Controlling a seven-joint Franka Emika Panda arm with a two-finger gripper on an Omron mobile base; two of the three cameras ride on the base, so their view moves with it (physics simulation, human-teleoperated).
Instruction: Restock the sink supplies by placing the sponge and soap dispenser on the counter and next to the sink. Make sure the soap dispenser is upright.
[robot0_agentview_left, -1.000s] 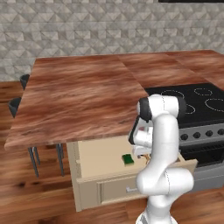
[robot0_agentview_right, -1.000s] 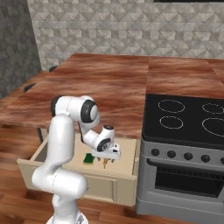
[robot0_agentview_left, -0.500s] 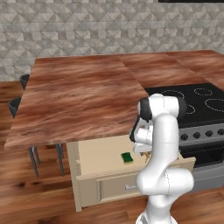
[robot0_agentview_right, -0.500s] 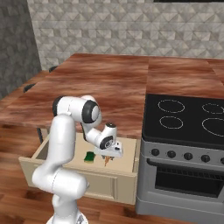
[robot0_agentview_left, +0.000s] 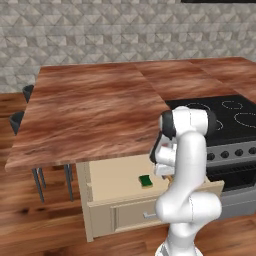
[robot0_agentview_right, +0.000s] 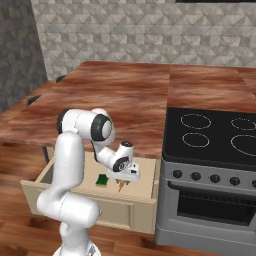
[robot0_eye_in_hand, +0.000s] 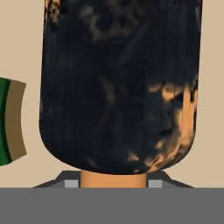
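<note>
**A:** So where's it at? Hand view is basically all soap dispenser, dark bottle right up against the camera, green sponge just off to one side.

**B:** Yeah, the gripper is down in the open drawer, fingers pinched on the dispenser I'd say. Sponge lies on the drawer floor beside it.

**A:** So the pickup step?

**B:** Looks like it. Next it needs lifting clear onto the counter, standing upright. The sink isn't around here, so probably a drive too.
</note>
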